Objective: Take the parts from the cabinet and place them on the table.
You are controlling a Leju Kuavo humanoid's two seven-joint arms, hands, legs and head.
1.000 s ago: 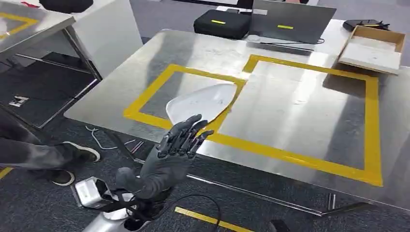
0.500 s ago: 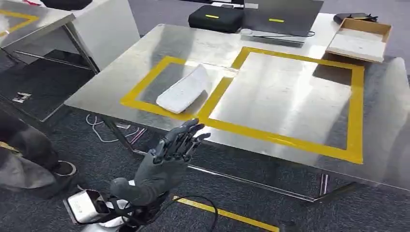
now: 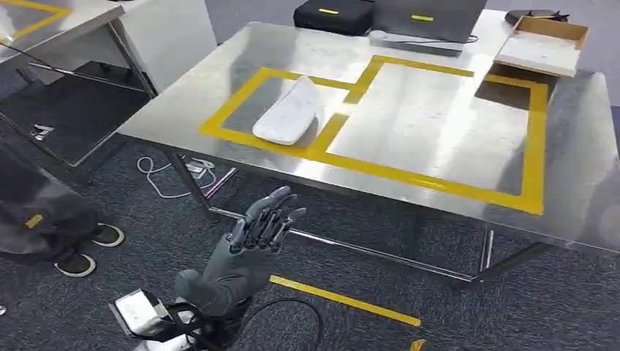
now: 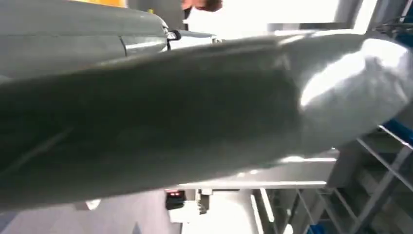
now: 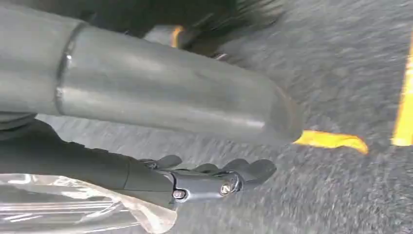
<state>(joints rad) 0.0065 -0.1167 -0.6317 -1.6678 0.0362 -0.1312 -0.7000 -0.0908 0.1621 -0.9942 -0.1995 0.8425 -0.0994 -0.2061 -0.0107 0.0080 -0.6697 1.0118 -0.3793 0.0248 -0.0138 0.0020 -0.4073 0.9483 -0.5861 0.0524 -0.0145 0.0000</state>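
A white curved part [image 3: 291,112] lies on the steel table [image 3: 439,124], inside the smaller yellow-taped rectangle at its left. My left hand [image 3: 245,252] is raised over the carpet in front of the table's near edge, well short of the part. Its fingers stretch forward and hold nothing. In the left wrist view the same hand [image 4: 195,112] is a close grey blur. My right hand [image 5: 214,178] hangs above the carpet with its fingers nearly straight and nothing between them.
A black case [image 3: 333,14], a laptop [image 3: 424,18] and a cardboard box [image 3: 545,44] stand along the table's far edge. A second steel table [image 3: 44,22] is at the left. A person's shoes [image 3: 88,248] and cables [image 3: 183,172] lie on the floor.
The whole picture has shifted as the camera backed away from the table. My left hand has drawn back from the white part, which stays on the table.
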